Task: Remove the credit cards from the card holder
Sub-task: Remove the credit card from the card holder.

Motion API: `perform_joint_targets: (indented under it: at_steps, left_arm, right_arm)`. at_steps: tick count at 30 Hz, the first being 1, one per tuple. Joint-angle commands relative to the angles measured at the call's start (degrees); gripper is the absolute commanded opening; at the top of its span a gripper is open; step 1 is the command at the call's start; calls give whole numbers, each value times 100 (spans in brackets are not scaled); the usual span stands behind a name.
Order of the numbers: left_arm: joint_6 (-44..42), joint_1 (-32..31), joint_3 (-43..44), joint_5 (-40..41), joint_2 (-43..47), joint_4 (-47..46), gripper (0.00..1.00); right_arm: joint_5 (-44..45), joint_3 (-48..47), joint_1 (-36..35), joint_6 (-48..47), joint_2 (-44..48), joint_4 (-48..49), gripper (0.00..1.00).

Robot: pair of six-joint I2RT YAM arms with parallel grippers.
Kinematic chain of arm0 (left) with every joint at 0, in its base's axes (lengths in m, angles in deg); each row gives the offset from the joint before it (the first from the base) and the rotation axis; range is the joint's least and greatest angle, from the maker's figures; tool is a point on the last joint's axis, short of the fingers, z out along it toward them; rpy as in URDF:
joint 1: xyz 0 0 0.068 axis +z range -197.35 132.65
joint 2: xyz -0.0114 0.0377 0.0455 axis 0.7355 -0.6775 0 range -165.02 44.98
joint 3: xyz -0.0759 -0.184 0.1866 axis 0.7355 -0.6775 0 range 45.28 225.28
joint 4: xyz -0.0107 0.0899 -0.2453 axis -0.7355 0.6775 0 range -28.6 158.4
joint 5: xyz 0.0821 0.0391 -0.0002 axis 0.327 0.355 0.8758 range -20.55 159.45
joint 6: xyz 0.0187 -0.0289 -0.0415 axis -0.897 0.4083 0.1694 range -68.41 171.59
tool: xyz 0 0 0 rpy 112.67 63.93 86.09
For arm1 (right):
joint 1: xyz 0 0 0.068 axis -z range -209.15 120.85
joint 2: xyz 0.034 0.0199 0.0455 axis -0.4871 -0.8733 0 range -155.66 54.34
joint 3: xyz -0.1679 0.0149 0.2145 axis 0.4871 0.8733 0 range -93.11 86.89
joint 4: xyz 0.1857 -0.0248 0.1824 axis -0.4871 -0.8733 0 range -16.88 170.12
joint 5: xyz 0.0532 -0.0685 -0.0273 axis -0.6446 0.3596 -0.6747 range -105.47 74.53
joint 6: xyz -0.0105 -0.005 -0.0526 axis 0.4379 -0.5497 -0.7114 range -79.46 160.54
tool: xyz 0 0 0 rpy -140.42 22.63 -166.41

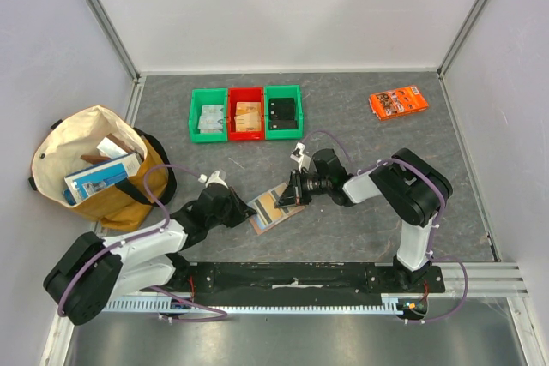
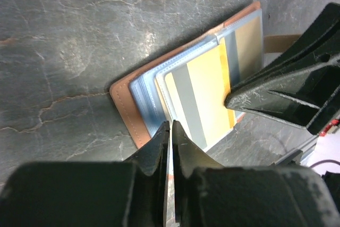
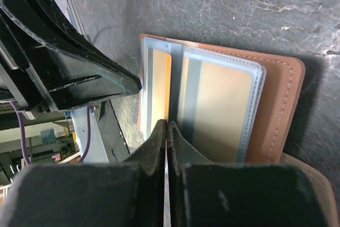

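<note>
The card holder [image 1: 276,209], reddish-brown leather, lay open and flat on the table [image 1: 343,109] just below its middle, its clear sleeves showing tan credit cards [image 2: 204,97] with grey stripes. The left arm stretched low toward 2 o'clock, and the left gripper [image 2: 170,127], jaws pressed together, had its tips on the sleeve edge at the holder's 9 o'clock side; whether it pinched a sleeve could not be told. The right arm reached toward 9 o'clock, the right gripper [image 3: 167,126] closed tight with its tips at the fold between two sleeves, the holder at its 8 o'clock from overhead.
</note>
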Motion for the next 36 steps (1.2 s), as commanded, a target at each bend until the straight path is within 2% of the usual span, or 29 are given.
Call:
perform_joint_targets:
  at_steps: [1,4,7,11,17,25,36]
  left_arm:
    - [-188,20,-51,-266,385,-135,13]
    - [-205,20,36,-250,448,-365,19]
    - [-355,20,194,-267,176,-400,19]
    - [-381,20,283,-381,-368,-514,9]
    - [-390,20,274,-399,-774,-393,2]
    - [-39,20,-60,-311,-625,-137,2]
    - [-56,29,-78,-293,-545,-93,2]
  right_arm:
    - [-171,0,21,-45,-58,234,2]
    - [-154,9,21,-54,-93,243,2]
    - [-153,9,21,-62,-128,252,2]
    - [-153,0,21,-80,-146,252,2]
    - [-145,0,21,-141,-155,182,3]
    - [-162,70,109,-36,-120,286,13]
    - [-303,88,117,280,-287,709,12]
